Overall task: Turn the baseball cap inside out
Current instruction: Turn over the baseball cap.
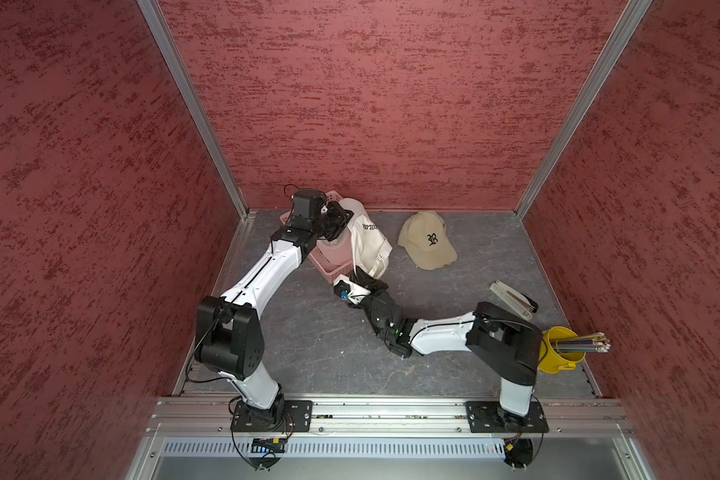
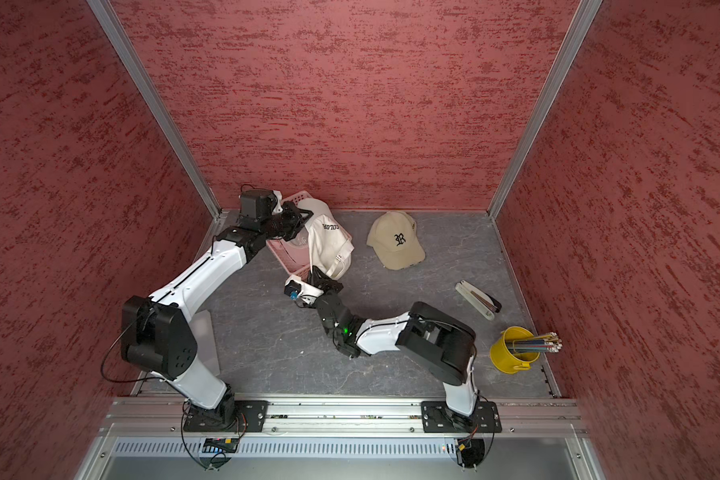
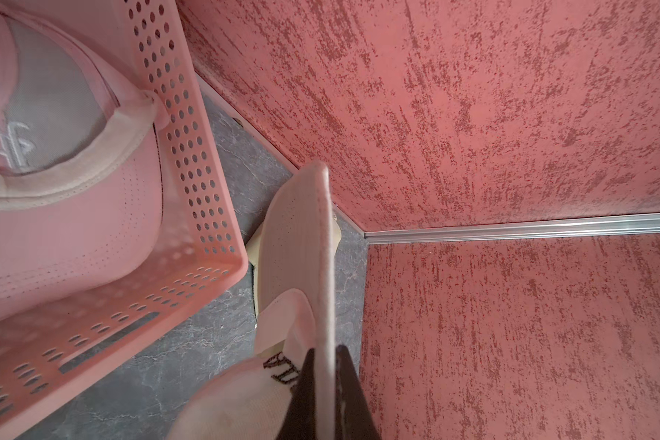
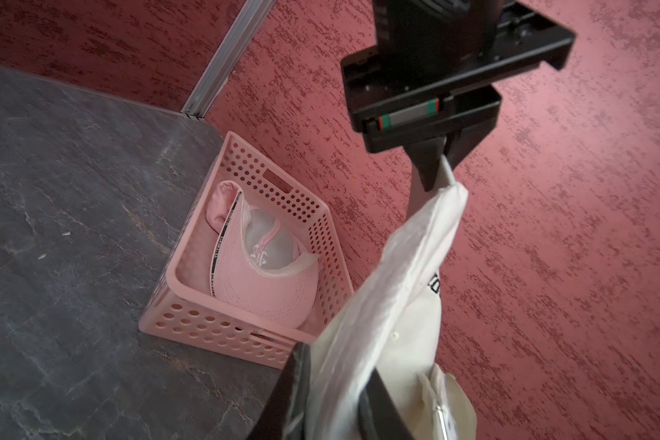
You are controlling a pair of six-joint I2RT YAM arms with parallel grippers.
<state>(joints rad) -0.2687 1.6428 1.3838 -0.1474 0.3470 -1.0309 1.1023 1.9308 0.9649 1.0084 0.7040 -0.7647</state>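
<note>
A grey stone-patterned table (image 1: 329,353) sits inside red textured walls, with two robot arms reaching from its near edge. The white baseball cap (image 1: 368,245) is off the table, at the far left, hanging over the right-hand edge of a pink basket (image 1: 329,272) and stretched between the two grippers. The left gripper (image 3: 324,354) is at the far end of the cap, its fingers clamped flat on the brim (image 3: 298,236), which stands on edge and points toward the back wall. From there the crown droops toward the near side, black lettering showing on its cloth, down to the right gripper (image 4: 336,362). The right gripper sits just below and nearer than the cap, at the basket's near right corner, its two fingers set narrowly on either side of a fold of the crown's white cloth (whether they actually pinch it cannot be told). Inside the basket lies a pink cap (image 4: 263,289), open side up. To the right of the held cap, well apart from it, a tan cap (image 1: 427,241) with a black letter rests on the table. At the near right stands a yellow bucket (image 1: 555,353) of pencils (image 1: 587,345).
</note>
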